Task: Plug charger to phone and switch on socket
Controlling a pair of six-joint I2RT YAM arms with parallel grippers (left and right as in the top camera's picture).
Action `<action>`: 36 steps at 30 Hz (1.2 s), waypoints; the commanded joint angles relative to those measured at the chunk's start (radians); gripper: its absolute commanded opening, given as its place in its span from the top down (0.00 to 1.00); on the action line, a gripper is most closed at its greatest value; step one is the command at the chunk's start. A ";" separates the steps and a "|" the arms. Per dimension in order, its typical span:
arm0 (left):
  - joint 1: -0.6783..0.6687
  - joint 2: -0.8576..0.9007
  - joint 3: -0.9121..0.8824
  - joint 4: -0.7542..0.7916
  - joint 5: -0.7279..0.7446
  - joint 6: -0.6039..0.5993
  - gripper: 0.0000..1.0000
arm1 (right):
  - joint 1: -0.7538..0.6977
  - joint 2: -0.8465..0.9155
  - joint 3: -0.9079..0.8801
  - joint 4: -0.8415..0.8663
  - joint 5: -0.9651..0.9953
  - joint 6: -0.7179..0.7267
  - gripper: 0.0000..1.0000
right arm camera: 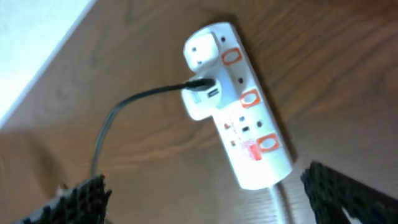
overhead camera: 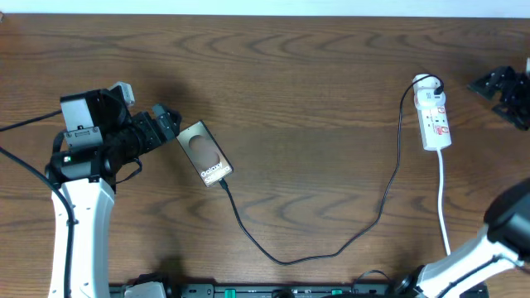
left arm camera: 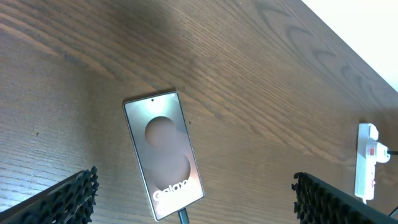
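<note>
The grey-brown phone (overhead camera: 204, 152) lies flat on the wooden table, with its "Galaxy" lettering showing in the left wrist view (left arm camera: 165, 152). The black charger cable (overhead camera: 281, 260) has its plug tip (left arm camera: 183, 216) in the phone's lower end. It loops across the table to a white adapter (right arm camera: 200, 99) seated in the white socket strip (overhead camera: 434, 112), which also shows in the right wrist view (right arm camera: 249, 134). My left gripper (overhead camera: 168, 124) is open and empty just left of the phone, its fingers wide apart (left arm camera: 196, 199). My right gripper (overhead camera: 497, 85) is open and empty, right of the strip and hovering over the table.
The strip has three red-ringed switches (right arm camera: 250, 98) and a white cord (overhead camera: 444, 199) running toward the front edge. The strip also shows far right in the left wrist view (left arm camera: 365, 162). The right arm's base (overhead camera: 489, 240) stands at the front right. A white wall edge runs along the table's far side.
</note>
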 commanded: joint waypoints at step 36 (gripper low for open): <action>-0.002 0.004 0.000 -0.003 -0.008 0.013 0.01 | 0.193 0.364 0.167 0.002 0.101 -0.243 0.01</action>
